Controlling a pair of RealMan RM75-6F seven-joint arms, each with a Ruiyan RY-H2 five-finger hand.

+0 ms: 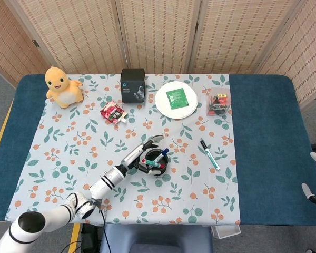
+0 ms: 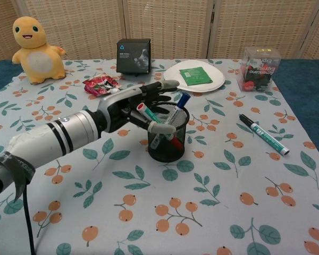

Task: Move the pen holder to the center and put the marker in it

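The black mesh pen holder (image 1: 157, 162) (image 2: 167, 143) stands upright near the middle of the floral cloth, with two markers sticking out of it. My left hand (image 1: 140, 152) (image 2: 128, 104) hovers at its left rim. The fingers are spread and stretched over the top, the thumb lies along the holder's near side, and the hand grips nothing. The loose marker (image 1: 210, 154) (image 2: 263, 134), white with a black cap, lies flat on the cloth to the holder's right. Of my right hand (image 1: 313, 176) only a few spread fingertips show, at the head view's right edge off the table, and they hold nothing.
Along the back stand an orange plush toy (image 1: 63, 87) (image 2: 37, 50), a black box (image 1: 132, 84) (image 2: 133, 55), a white plate (image 1: 161, 106) (image 2: 173, 82) bearing a green packet, and a clear box (image 1: 219, 101) (image 2: 260, 68). A red snack pack (image 1: 112, 112) (image 2: 101, 85) lies left of the plate.
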